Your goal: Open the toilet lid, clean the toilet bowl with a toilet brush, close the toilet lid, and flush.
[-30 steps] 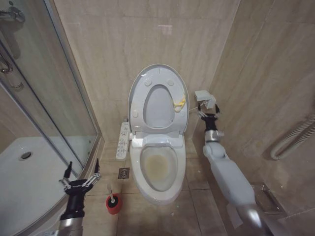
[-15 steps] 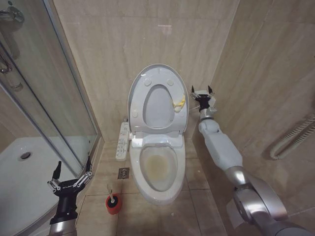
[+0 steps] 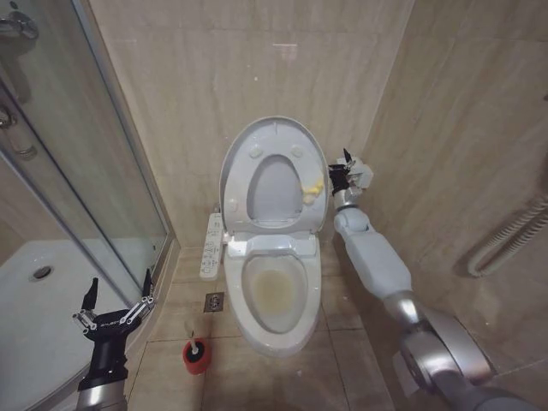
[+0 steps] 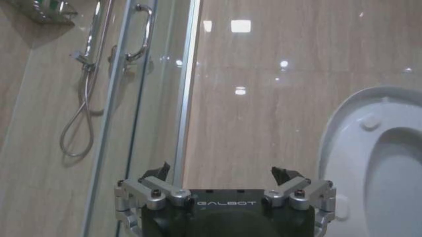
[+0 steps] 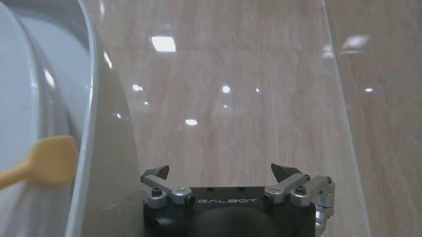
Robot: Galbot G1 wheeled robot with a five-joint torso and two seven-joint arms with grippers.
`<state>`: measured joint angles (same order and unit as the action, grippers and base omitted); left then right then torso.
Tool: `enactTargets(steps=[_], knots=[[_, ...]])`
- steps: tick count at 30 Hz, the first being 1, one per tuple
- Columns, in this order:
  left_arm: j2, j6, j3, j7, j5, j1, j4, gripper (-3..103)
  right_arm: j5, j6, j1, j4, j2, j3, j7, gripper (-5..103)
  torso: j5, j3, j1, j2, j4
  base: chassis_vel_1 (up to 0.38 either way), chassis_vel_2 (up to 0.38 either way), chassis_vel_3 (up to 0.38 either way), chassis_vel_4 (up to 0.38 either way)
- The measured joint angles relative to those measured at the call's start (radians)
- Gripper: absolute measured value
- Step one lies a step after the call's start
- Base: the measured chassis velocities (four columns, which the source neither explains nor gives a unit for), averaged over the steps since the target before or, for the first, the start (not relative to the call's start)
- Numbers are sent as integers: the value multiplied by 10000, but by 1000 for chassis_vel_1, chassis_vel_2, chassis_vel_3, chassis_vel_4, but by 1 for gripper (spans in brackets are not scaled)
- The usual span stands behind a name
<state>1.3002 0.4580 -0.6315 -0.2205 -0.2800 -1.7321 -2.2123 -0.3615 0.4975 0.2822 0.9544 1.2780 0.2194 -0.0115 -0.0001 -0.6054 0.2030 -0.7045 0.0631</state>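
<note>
The toilet lid [image 3: 272,141] stands raised. Both tools are spread and empty: right tool [image 3: 344,170] beside it, left tool [image 3: 116,310] near the toilet brush [image 3: 194,351], the lid likely needing closing next.

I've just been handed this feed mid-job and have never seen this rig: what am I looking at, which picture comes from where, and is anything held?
This is a wheeled robot with two arms, in a small tiled bathroom. The wide picture comes from its head camera, looking down; the other two come from cameras on each wrist, looking out past the fingers.

The toilet lid stands raised against the wall, and the toilet bowl is open, with yellowish staining inside. The toilet brush sits in its red cup on the floor to the robot's left of the bowl.

The left gripper hangs open, low beside the glass shower door, empty. The right gripper is open beside the lid's edge, holding nothing.
</note>
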Motion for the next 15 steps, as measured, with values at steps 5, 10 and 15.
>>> enactTargets(steps=[5,10,15], knots=[[-87,-16,274,-6,-50,334,430,100,-408,-58,1512,1910,-590,184,-107,100,3,1,-1,0,12,0,0,0,0],[-126,-64,564,-1,-40,702,877,100,-675,-86,3038,3661,-1121,551,-243,100,7,0,-1,0,13,0,0,0,0],[-125,-71,736,-3,-39,1040,1259,100,-831,-57,4624,5250,-1379,1003,-328,100,4,2,-1,0,10,0,0,0,0]])
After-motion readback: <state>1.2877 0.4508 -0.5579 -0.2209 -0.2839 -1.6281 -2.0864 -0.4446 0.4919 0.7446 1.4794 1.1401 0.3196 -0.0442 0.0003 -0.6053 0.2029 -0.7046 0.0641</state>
